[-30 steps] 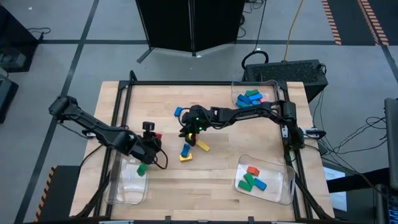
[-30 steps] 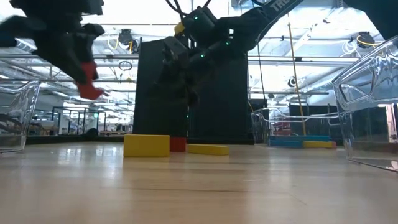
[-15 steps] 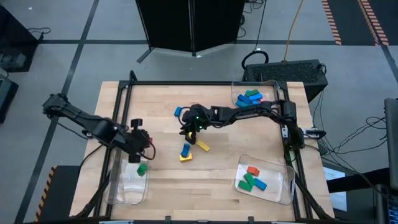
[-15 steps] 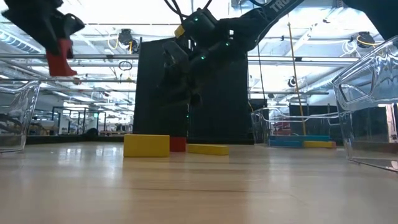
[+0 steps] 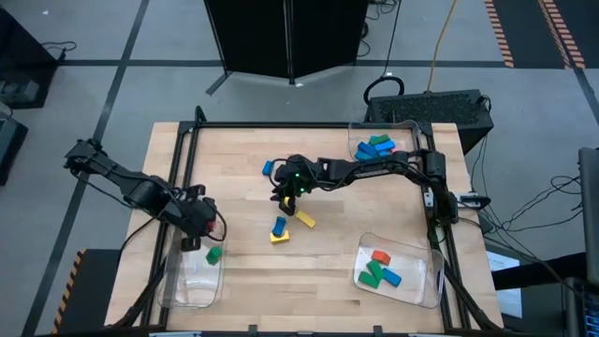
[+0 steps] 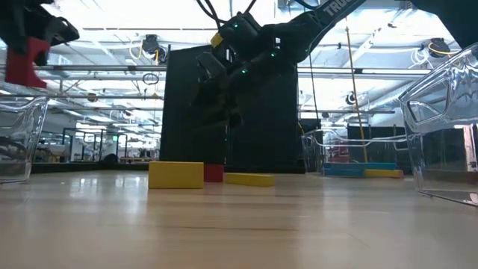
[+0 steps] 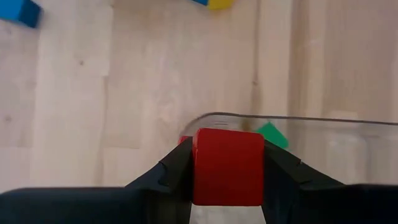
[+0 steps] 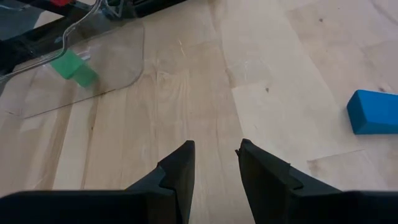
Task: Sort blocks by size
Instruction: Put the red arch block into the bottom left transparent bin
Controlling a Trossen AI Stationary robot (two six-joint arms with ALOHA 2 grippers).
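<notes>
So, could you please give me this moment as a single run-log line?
left gripper: shut on red block, above clear tray rim | tray: green block | right gripper: open, empty, mid-table

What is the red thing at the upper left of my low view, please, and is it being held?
Observer: It is a red block, clamped between the jaws of the left gripper; the left wrist view shows this.
Operator: Thank you. Where is it over the table?
Observer: Seen from above, it hangs at the rim of the left-hand clear tray, which holds one green block.
Operator: And the right gripper?
Observer: The right gripper has its jaws a little apart and empty, above bare wood mid-table, with a blue block nearby.
</notes>
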